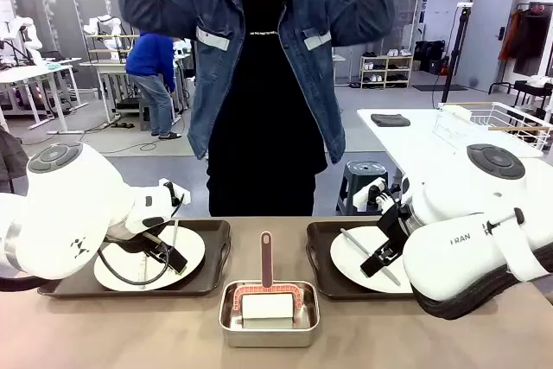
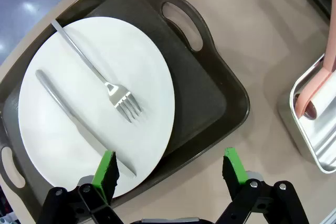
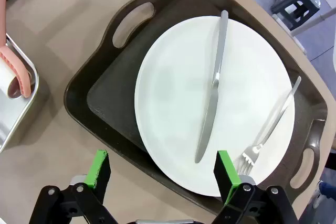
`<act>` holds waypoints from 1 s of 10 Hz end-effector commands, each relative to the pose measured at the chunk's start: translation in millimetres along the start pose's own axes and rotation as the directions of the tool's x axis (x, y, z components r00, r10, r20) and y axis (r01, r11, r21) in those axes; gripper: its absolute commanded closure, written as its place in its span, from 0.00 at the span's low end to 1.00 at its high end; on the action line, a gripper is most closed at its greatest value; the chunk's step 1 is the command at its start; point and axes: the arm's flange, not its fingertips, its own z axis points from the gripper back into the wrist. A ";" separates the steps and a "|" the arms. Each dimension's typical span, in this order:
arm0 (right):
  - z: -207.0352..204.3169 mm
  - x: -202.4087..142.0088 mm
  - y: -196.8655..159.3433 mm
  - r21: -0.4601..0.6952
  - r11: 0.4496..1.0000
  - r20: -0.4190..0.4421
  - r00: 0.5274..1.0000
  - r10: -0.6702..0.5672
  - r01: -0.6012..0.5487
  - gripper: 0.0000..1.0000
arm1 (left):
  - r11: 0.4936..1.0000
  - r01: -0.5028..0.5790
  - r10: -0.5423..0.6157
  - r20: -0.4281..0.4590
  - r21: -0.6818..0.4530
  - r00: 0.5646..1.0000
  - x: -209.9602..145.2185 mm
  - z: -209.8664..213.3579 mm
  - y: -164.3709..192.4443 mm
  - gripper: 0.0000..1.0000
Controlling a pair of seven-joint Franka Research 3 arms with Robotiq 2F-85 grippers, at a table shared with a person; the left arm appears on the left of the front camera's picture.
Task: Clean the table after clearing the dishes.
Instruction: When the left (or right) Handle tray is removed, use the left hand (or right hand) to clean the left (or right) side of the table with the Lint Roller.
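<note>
Both spread wide, empty: left gripper [image 2: 170,170], right gripper [image 3: 163,171]. Straddle left tray [image 2: 202,103], right tray [image 3: 107,100] near rims, clamp, lift level; knife [image 3: 210,93], fork [image 3: 270,124] probably slide.

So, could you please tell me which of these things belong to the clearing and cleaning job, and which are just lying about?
Job: table; left tray, left plate, left knife, left fork; right tray, right plate, right knife, right fork; probably the pink-handled roller in the steel pan.

Lying about: white side table, wire rack, dark cloth, stool.
</note>
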 end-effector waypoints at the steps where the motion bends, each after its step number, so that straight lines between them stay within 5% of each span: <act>1: 0.0 0.0 0.0 0.000 1.000 0.000 1.000 0.000 0.000 0.00 | 1.000 0.000 0.000 0.000 0.000 1.000 0.1 0.0 -0.2 0.00; 10: 0.0 0.0 0.0 0.000 1.000 0.000 1.000 0.000 0.000 0.00 | 1.000 0.000 0.000 0.000 0.000 1.000 0.1 0.0 -0.2 0.00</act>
